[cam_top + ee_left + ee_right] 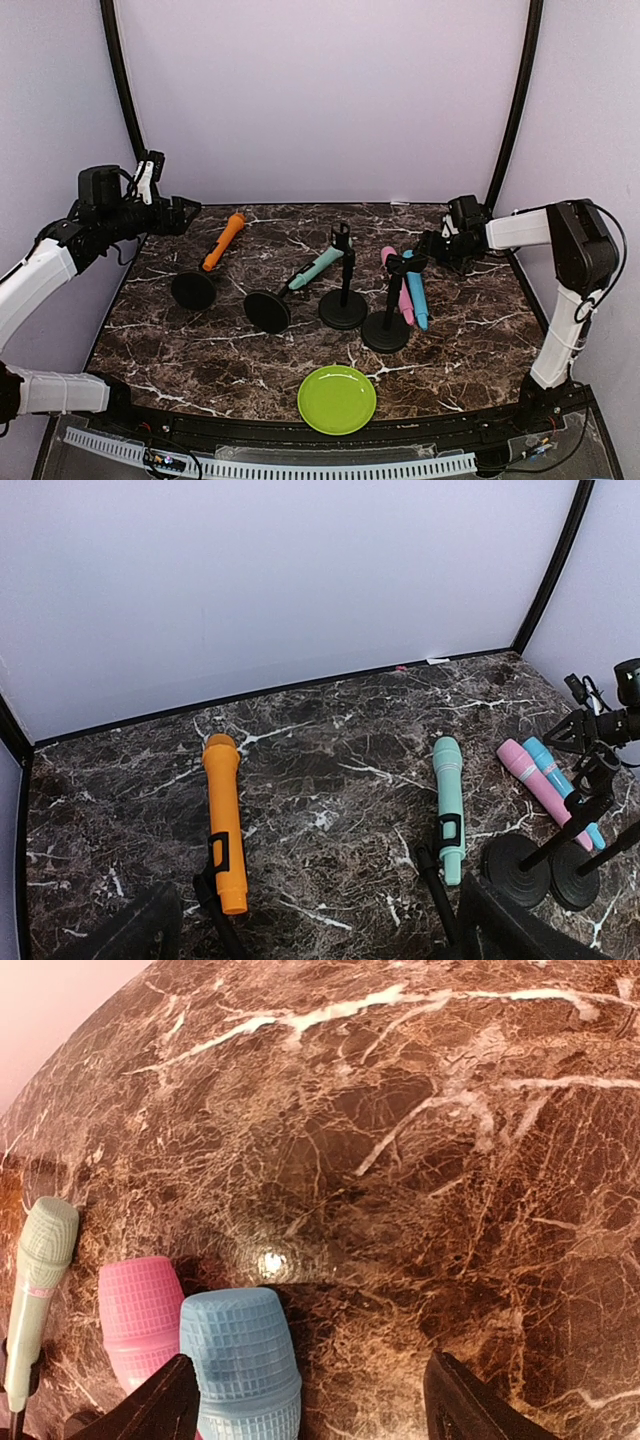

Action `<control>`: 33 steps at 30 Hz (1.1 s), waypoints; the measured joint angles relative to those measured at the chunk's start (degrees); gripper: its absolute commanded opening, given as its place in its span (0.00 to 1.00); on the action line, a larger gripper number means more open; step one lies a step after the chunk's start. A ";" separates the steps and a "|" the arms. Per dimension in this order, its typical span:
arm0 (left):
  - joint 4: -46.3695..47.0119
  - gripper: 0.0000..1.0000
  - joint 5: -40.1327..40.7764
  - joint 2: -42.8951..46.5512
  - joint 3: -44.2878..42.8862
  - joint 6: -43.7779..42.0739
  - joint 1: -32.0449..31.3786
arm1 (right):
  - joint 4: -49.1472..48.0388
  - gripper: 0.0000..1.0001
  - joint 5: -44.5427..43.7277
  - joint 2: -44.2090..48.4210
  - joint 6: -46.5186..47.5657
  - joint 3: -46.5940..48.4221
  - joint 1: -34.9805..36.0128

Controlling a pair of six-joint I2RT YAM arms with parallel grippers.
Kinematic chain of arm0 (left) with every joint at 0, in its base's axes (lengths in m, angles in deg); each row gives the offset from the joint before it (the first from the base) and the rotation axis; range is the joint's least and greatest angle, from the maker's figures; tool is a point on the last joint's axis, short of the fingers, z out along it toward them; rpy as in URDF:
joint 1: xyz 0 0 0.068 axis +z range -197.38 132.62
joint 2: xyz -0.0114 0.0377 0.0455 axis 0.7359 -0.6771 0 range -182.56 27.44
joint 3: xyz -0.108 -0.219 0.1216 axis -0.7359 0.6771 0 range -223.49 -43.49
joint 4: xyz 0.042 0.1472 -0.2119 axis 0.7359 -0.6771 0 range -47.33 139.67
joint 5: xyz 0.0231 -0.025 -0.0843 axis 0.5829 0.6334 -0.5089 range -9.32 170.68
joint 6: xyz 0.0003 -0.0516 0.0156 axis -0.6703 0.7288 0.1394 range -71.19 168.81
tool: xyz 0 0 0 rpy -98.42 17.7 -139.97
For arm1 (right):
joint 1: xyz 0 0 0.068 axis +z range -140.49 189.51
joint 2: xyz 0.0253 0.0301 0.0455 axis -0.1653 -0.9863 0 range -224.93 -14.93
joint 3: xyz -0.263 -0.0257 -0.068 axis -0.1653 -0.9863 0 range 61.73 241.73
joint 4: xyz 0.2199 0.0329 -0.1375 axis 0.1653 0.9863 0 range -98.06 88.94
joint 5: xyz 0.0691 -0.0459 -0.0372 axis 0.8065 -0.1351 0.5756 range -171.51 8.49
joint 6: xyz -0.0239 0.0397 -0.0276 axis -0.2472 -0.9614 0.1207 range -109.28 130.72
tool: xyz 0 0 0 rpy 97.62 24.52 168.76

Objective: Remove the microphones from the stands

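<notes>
Well, right gripper (430,246): fingers apart, clamped on nothing; it hovers low just behind the front stand (386,322).
blue microphone (240,1360): off any clip, flat on the table just right of the front stand, its head close beside one finger of the right gripper.
pink microphone (140,1310): flat too, touching the blue microphone, between it and the front stand's pole.
left gripper (188,214): fingers wide apart, held high, well left of the front stand.
orange microphone (223,241), teal microphone (316,267): each clipped in a tipped-over stand, left of the front stand.
table (480,330): dark brown marble, white veins.
room: pale lilac walls (320,100) — black poles (515,110) in the rear corners.
</notes>
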 measured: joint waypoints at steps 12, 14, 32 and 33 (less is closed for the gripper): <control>0.37 0.92 -0.94 -8.20 0.09 0.31 -3.48 | -7.87 0.82 1.66 15.06 -0.35 -9.35 0.00; 0.31 0.90 -0.74 -10.67 -0.07 0.44 -6.51 | -8.02 0.82 1.73 17.38 -0.22 -10.38 0.00; -7.32 0.91 9.27 -36.09 -16.52 0.26 -25.57 | -7.96 0.89 0.11 34.71 1.92 -18.40 -0.02; -8.22 0.92 10.21 -37.70 -17.81 0.07 -26.01 | -7.91 0.89 -0.04 34.86 2.01 -18.62 -0.02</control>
